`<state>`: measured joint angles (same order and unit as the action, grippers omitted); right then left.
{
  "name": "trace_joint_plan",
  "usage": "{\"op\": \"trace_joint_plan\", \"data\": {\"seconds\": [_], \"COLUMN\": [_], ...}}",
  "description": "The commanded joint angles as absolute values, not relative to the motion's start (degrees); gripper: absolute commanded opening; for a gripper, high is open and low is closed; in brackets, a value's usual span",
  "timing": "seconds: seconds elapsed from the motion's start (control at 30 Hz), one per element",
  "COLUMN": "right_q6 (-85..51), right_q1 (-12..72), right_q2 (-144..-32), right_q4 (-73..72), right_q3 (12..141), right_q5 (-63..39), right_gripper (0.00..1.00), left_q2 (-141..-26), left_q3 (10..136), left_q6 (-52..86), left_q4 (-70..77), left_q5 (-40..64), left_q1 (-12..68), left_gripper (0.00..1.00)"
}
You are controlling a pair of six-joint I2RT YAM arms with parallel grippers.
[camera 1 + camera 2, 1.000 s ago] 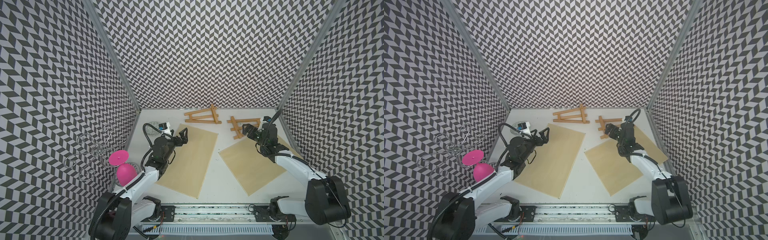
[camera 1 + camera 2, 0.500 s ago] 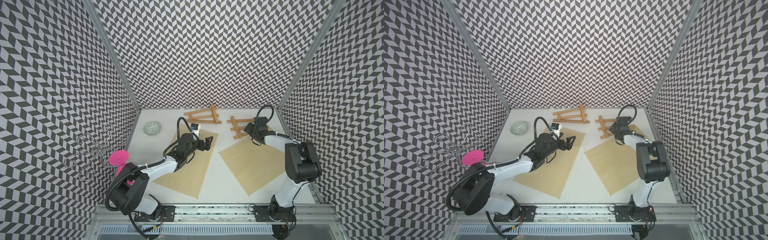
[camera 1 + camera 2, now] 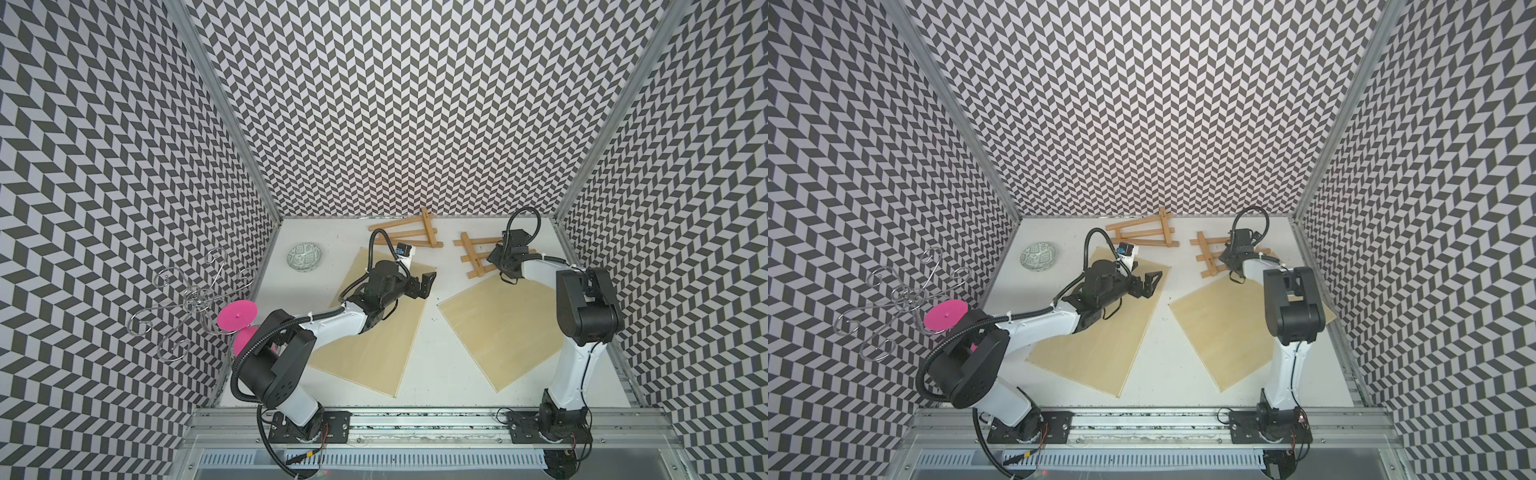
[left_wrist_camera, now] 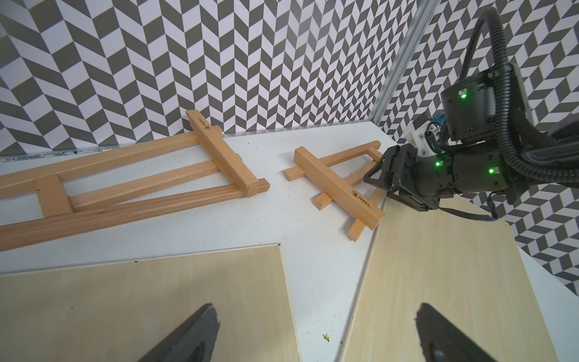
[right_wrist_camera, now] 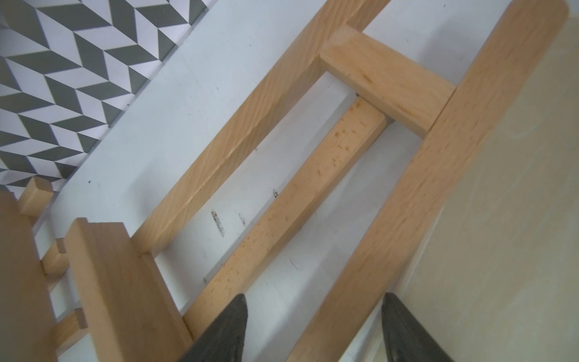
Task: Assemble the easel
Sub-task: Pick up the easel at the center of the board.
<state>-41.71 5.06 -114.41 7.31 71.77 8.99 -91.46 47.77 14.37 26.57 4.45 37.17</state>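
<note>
The easel lies in two wooden parts at the back of the white table. The larger frame (image 3: 405, 232) (image 3: 1142, 235) (image 4: 125, 181) sits at the back centre. The smaller frame (image 3: 473, 257) (image 3: 1204, 257) (image 4: 338, 188) lies to its right. My right gripper (image 3: 495, 259) (image 3: 1225, 258) (image 4: 380, 175) (image 5: 314, 296) is down on the smaller frame. Its jaws straddle one side rail (image 5: 391, 219), with a gap showing on each side. My left gripper (image 3: 428, 286) (image 3: 1154, 282) (image 4: 315, 305) hangs wide open and empty over the far corner of the left plywood board (image 3: 374, 345).
A second plywood board (image 3: 507, 328) lies on the right, under my right arm. A patterned bowl (image 3: 305, 257) sits at the back left. A pink object (image 3: 237, 316) and a wire stand (image 3: 195, 291) stand at the left wall. Patterned walls close three sides.
My left gripper has swung right across its board, uncovering the bowl. My right arm has folded up, and its jaws have narrowed around the smaller frame's rail.
</note>
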Motion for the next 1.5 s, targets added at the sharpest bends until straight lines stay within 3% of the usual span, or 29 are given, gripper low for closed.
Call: {"op": "trace_joint_plan", "data": {"seconds": [0.0,0.6,0.97,1.1,1.47], "right_q6": [-42.89,-42.54,-41.86,-41.69,-40.18], "right_q1": [5.06,4.51,3.15,2.73,2.53], "right_q2": [-116.72,-123.38,-124.19,-123.67,-120.91], "right_q4": [7.37,9.76,9.93,9.18,7.43], "right_q3": [73.28,78.10,80.02,80.33,83.85], "right_q5": [11.21,12.76,10.96,10.00,5.56], "right_gripper": [0.66,0.56,0.38,0.37,0.21], "left_q2": [-92.67,-94.72,-94.76,-94.72,-95.27], "left_q3": [49.80,53.65,54.58,54.48,57.01], "left_q6": [13.79,12.75,12.39,12.22,11.96], "left_q4": [25.11,21.65,20.26,20.28,18.98], "left_q5": [5.40,2.68,0.99,0.52,-0.10], "left_q1": [37.96,39.46,40.14,40.21,40.25], "left_gripper": [1.00,1.00,1.00,1.00,1.00]}}
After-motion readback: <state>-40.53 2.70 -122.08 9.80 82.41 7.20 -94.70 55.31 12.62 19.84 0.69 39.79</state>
